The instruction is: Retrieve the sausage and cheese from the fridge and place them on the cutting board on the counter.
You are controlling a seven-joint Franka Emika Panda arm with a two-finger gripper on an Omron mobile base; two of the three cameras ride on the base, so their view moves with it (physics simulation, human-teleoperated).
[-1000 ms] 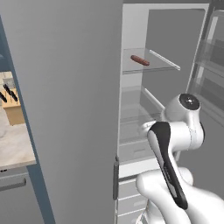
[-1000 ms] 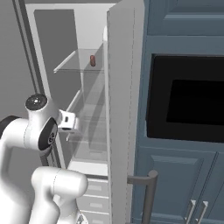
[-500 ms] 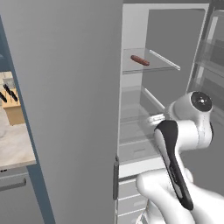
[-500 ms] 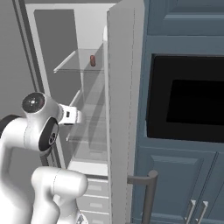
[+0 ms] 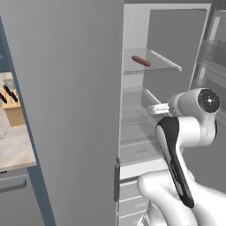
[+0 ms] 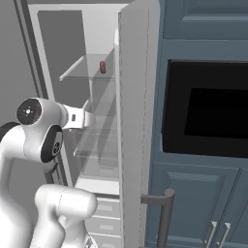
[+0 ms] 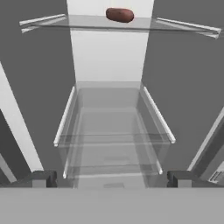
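The fridge point(image 5: 66, 110) stands open, with its door point(image 6: 133, 121) swung out beside my arm. The sausage point(image 5: 141, 61), a short reddish-brown cylinder, lies alone on the upper glass shelf point(image 6: 80, 72). From the right base it shows end-on as the sausage point(image 6: 102, 67). In the hand view the sausage point(image 7: 119, 15) sits high at the top, on the shelf above where the hand points. My gripper point(image 7: 111, 178) is open and holds nothing, its fingertips point(image 7: 40, 178) wide apart at the fridge's mouth, level with the middle shelves. The cheese and the cutting board are out of view.
Lower glass shelves point(image 7: 113, 140) with white side rails lie straight ahead of the hand. A black built-in oven point(image 6: 208, 111) sits in dark blue cabinets to the fridge's right. At far left, the counter point(image 5: 13, 150) carries a knife block point(image 5: 11, 108).
The arm has swung its upper joint to the right and raised the hand, tilting it up to point level at the fridge. The jaws stay open. The sausage has not moved.
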